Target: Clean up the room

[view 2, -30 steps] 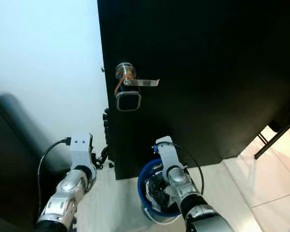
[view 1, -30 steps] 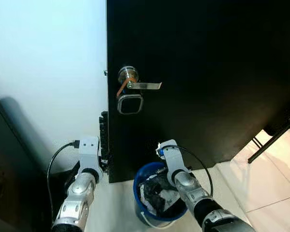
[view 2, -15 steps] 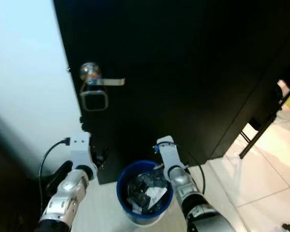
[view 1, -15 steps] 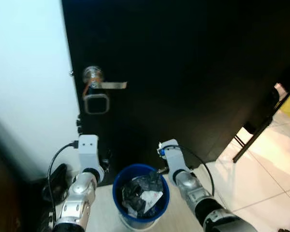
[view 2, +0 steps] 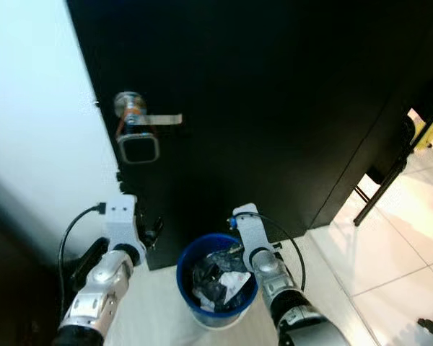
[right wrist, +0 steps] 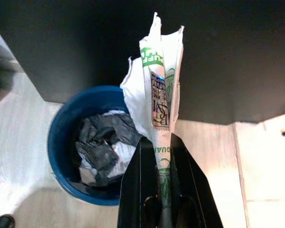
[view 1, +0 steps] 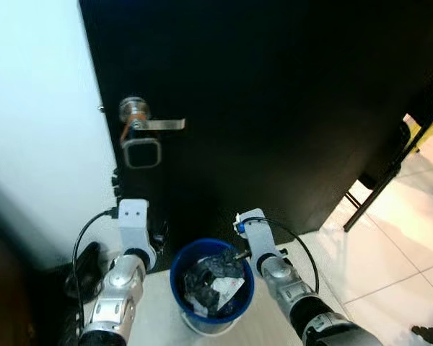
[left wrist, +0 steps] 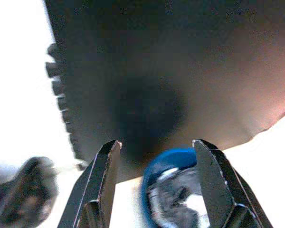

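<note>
Pinching a wrapper [right wrist: 157, 90] lengthwise, the right gripper [right wrist: 157, 156] sits just beside the bin [right wrist: 66, 137], lower centre; left gripper [left wrist: 156, 156] gapes empty.

black door [view 1: 274, 108] | lever handle [view 1: 159, 125] | white wall [view 1: 36, 130] | tiled floor [view 1: 397, 245]

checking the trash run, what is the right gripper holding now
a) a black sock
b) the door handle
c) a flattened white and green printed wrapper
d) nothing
c: in the right wrist view the right gripper is shut on a flattened white and green wrapper, held beside the blue bin.
</note>
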You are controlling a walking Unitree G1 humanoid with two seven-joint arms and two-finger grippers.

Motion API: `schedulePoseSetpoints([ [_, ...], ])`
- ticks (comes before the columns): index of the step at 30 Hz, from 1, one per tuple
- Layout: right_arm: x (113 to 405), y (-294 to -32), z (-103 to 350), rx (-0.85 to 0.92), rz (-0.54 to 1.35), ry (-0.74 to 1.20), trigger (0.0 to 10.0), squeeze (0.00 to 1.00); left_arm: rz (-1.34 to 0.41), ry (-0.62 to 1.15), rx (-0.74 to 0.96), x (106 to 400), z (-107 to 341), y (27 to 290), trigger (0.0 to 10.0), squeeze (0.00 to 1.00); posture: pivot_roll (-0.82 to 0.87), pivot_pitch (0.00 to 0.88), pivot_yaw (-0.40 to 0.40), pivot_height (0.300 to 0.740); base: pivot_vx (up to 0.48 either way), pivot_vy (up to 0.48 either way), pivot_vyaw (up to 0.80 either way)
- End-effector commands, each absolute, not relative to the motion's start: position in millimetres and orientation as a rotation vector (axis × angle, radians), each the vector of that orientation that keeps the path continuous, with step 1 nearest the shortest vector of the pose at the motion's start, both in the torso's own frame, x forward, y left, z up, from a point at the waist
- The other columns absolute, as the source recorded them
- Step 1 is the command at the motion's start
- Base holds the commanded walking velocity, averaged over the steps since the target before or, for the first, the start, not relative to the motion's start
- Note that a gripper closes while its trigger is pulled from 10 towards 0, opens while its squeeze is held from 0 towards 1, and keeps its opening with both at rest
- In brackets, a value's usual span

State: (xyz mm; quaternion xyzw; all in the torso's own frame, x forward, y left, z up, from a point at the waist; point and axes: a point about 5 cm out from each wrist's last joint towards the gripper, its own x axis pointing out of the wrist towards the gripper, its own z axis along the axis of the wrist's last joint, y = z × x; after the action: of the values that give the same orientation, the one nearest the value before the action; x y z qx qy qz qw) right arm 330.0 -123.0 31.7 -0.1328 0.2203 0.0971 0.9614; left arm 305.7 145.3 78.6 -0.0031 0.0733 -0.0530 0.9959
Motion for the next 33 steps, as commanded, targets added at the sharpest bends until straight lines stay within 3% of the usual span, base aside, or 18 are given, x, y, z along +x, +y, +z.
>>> schedulePoseSetpoints([
  [1,329,-129,29,-0.277,0.185,0.458,10.0,0.0,-0.148,0.164,0.035,304,74,140,10.0,0.0,0.07,0.068,-0.095,0.74,0.0,0.0,0.0],
  [5,330,-129,30,-0.316,0.21,0.47,10.0,0.0,-0.21,0.166,0.1,302,73,139,10.0,0.0,0.07,0.082,-0.096,0.74,0.0,0.0,0.0],
  [7,327,-128,23,-0.456,0.307,0.553,10.0,0.0,-0.373,0.193,0.287,295,62,135,10.0,0.0,0.06,0.129,-0.118,0.74,0.0,0.0,0.0],
  [10,327,-128,22,-0.527,0.347,0.571,10.0,0.0,-0.475,0.184,0.389,287,60,134,10.0,0.0,0.07,0.175,-0.137,0.74,0.0,0.0,0.0],
  [15,330,-127,26,-0.515,0.335,0.567,10.0,0.0,-0.518,0.182,0.427,281,60,138,10.0,0.0,0.07,0.211,-0.149,0.74,0.0,0.0,0.0],
  [20,344,-124,43,-0.464,0.281,0.513,10.0,0.0,-0.554,0.134,0.55,266,74,161,10.0,0.0,0.13,0.335,-0.19,0.74,0.0,0.0,0.0],
  [33,367,-122,77,-0.301,0.185,0.416,10.0,0.0,-0.513,0.023,0.581,251,104,182,10.0,0.0,0.19,0.391,-0.208,0.74,0.0,0.0,0.0],
])
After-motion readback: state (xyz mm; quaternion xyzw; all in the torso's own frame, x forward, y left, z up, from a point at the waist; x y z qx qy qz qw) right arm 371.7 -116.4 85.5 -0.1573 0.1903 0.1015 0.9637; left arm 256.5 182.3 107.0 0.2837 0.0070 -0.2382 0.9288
